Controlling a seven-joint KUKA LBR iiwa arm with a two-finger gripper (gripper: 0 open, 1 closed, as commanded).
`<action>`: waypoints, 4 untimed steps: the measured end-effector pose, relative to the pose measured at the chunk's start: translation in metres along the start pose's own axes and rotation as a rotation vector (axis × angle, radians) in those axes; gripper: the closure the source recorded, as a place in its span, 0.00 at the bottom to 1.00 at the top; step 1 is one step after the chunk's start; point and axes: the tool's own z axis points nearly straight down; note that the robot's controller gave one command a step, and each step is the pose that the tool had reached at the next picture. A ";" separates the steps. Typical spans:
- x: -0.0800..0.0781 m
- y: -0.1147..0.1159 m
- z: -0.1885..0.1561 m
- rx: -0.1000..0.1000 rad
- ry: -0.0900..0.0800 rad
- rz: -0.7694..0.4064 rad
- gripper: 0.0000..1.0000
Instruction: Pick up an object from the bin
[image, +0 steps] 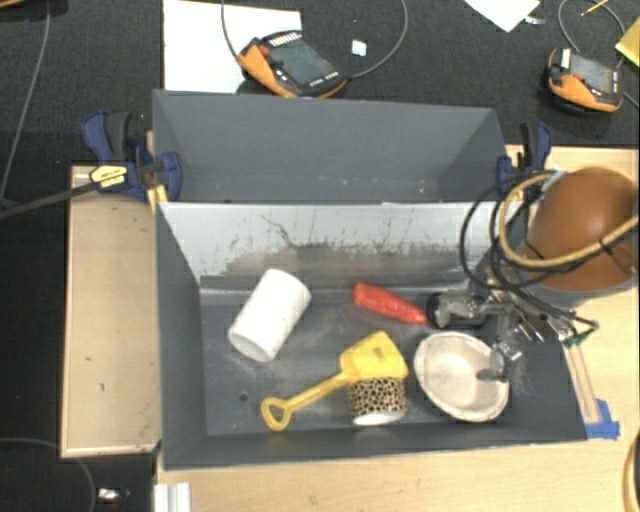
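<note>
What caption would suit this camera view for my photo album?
Robot hand over a white shell-shaped dish at the right of the bin, beside a yellow toy shovel.

Cannot make out the right tip of the red tapered plastic piece (388, 303), tucked behind the dark metal gripper (495, 362). Same for the upper right rim of the shallow cream shell-shaped dish (452, 385), covered by that gripper. Top of the leopard-print cylinder (380, 400) overlapped by the scoop of the yellow plastic toy shovel (372, 358). Rounded orange wrist cover (580, 225) cut off at the right edge. Much of the right wall of the grey metal bin (330, 150) masked by wrist and looped cables (468, 240).
</note>
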 end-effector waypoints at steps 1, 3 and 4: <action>-0.054 0.013 0.047 -0.011 0.006 -0.398 0.00; -0.020 0.064 0.075 -0.011 -0.002 -0.997 1.00; -0.020 0.064 0.075 -0.011 -0.002 -0.997 1.00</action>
